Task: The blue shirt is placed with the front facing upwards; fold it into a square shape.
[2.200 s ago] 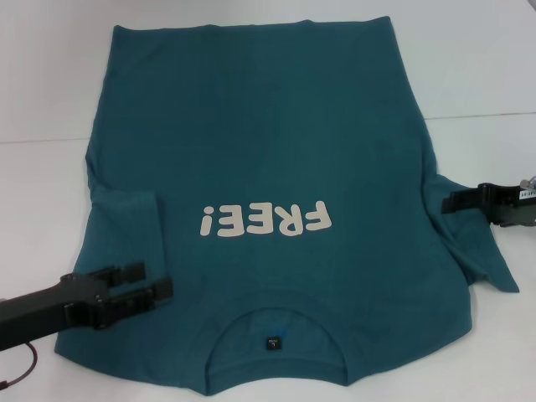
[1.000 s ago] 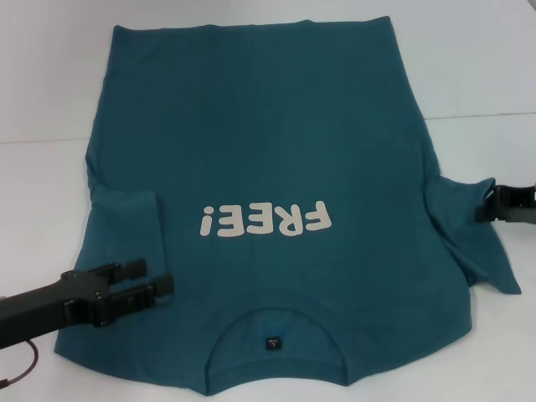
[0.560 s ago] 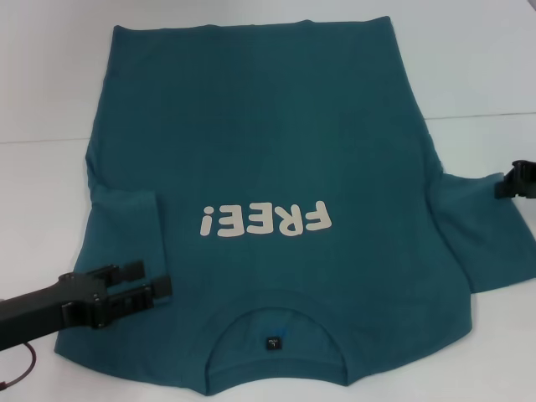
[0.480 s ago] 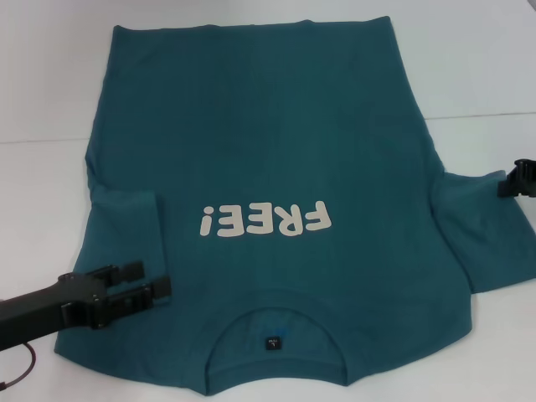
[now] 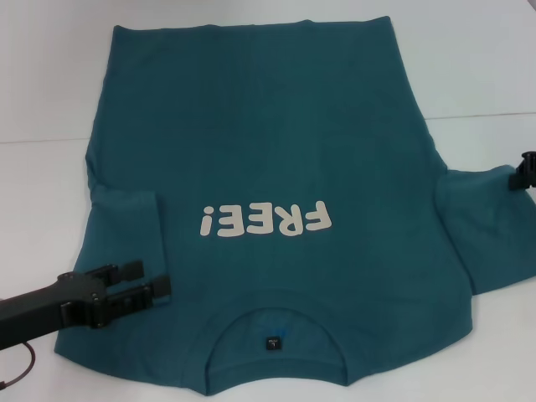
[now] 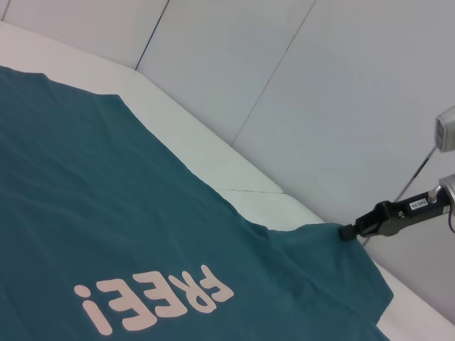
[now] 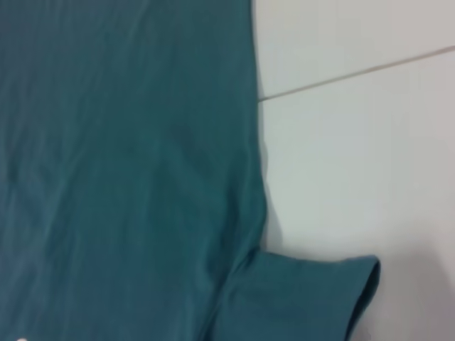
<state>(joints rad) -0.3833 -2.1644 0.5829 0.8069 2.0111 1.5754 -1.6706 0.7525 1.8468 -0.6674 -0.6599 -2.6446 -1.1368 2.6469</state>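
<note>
The shirt [image 5: 260,159] lies flat on the white table [image 5: 477,75], front up, collar nearest us and hem at the far side, the "FREE!" print [image 5: 265,221] reading upside down from the head view. Its left sleeve [image 5: 126,219] is already folded in over the body. The change is on the other side: two seconds ago the right sleeve [image 5: 490,226] was bunched and creased close against the shirt's side; now it is drawn outward and lies nearly flat, reaching to the right edge of the head view. The right gripper [image 5: 528,170] has moved out with it and sits at the sleeve's far corner. In the left wrist view that gripper [image 6: 350,232] meets the sleeve tip, and its jaws are clamped on the cloth. We judge this a smoothing step, so the sleeve can be folded inward cleanly to match the left one.

The left gripper [image 5: 151,280] has not moved; it hovers over the shirt's near left shoulder, jaws apart, holding nothing.

For room: bare table runs along the shirt's right side edge and beyond the hem. The sleeve's outer edge passes out of the head view, so we cannot see how much table remains there.
</note>
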